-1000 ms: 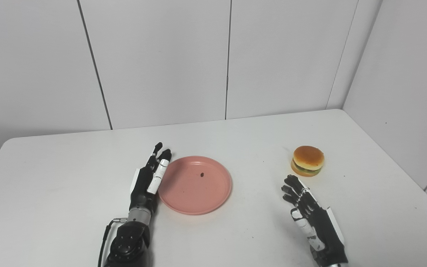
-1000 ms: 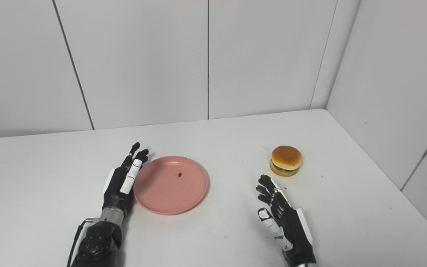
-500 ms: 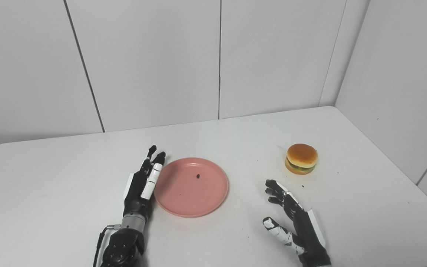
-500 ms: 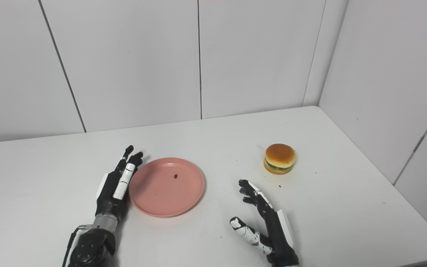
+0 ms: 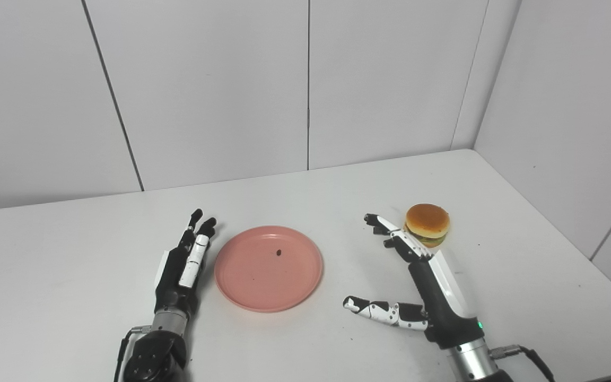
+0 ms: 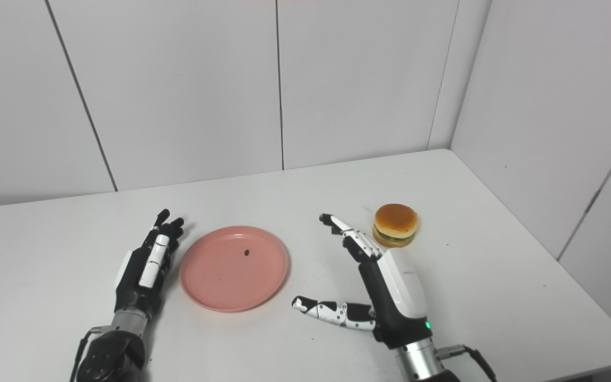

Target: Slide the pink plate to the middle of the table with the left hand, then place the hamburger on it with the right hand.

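Note:
The pink plate [image 5: 268, 268] lies flat near the middle of the white table [image 5: 72, 254], with a small dark speck on it. My left hand [image 5: 181, 268] lies open with fingers straight, just left of the plate, a small gap between them. The hamburger [image 5: 427, 224] sits on the table to the right. My right hand [image 5: 417, 276] is open and raised, thumb spread out to the left, fingertips [image 5: 377, 220] reaching up just left of the hamburger, holding nothing.
White wall panels stand behind the table and along its right side. The table's right edge [image 6: 592, 297] runs well to the right of the hamburger. A cable [image 5: 528, 354] trails from my right wrist.
My right hand has lifted, reached forward to just beside the hamburger and spread its thumb. My left hand has drawn back a little from the plate's rim. The camera has shifted.

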Available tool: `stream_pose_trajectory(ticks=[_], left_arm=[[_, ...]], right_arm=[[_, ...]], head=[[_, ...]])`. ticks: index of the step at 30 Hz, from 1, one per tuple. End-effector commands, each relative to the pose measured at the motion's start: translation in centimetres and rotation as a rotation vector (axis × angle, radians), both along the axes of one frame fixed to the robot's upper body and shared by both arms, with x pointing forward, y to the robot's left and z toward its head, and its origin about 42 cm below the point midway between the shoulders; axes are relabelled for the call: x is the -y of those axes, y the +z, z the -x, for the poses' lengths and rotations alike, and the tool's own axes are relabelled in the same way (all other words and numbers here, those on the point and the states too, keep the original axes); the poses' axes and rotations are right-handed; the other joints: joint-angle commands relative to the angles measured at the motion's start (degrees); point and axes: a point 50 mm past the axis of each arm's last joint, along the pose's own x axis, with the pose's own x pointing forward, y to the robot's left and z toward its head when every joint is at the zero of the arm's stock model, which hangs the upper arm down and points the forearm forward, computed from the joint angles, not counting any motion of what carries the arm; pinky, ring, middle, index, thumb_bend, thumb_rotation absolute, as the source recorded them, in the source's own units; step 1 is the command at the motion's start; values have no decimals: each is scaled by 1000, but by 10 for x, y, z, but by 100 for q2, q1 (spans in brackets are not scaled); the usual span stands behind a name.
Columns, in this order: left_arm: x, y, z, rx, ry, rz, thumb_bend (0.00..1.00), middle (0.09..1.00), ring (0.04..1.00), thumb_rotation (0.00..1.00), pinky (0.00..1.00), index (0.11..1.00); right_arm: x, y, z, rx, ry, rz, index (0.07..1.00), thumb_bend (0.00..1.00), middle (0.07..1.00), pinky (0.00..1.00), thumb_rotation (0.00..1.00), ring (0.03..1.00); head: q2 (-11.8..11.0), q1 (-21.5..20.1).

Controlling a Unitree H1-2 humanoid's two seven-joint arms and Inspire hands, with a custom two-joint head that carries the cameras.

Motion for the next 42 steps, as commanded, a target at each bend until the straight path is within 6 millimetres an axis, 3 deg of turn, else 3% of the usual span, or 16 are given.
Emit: stream_pose_trajectory(ticks=[1,4,10,16,24,26,28,33,42], left_arm=[[-10,-31,17,-65,18,-12,711,908,944,768,1000,954],[-10,-34,16,-65,19,-10,703,906,943,774,1000,954],[-14,-36,16,-74,23,3,688,912,939,776,1000,963],[-17,-37,17,-98,15,48,766,921,958,770,1000,969],[-15,-38,20,-110,-4,76,783,911,969,775,1000,973],[-12,-37,22,-125,-10,103,796,917,969,783,1000,977],[-8,-36,24,-163,-12,164,851,927,972,757,1000,976],[-1,-34,29,-208,-23,226,776,954,990,786,1000,999],[4,-40,36,-221,-35,224,765,956,987,768,1000,1000]], right_arm=[[6,26,-8,36,-3,50,852,927,857,715,634,814],[13,44,-17,26,-12,125,858,971,859,656,593,800],[28,70,-36,-43,-30,296,866,971,872,635,539,804],[48,92,-61,-74,-25,385,821,998,825,636,407,768],[68,113,-96,-107,-94,503,821,1000,809,606,437,754],[73,117,-104,-144,-108,541,819,1000,813,625,440,763],[80,121,-113,-190,-121,582,838,1000,836,669,510,790],[91,125,-127,-265,-152,655,841,1000,845,726,582,815],[101,120,-146,-353,-193,737,824,1000,842,706,444,802]], head=[[0,1],[-44,-104],[-72,-141],[-54,-114],[-65,-203],[-72,-210],[-76,-209],[-59,-230],[-26,-259]])
